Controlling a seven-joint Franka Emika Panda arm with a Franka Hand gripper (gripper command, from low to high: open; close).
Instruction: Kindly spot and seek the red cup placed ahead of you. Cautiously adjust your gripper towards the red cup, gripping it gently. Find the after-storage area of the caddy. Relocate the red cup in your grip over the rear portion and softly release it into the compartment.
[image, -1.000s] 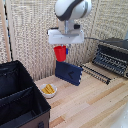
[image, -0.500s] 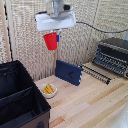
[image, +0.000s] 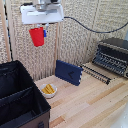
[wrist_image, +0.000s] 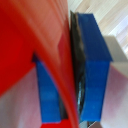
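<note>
Red cup (image: 36, 36) clenched by its wall in my gripper (image: 41, 31), upright, upper left of frame, high off the table | black caddy (image: 17, 100) far below at lower left | rear section lies down-left of cup, nearer the frame's left edge
</note>
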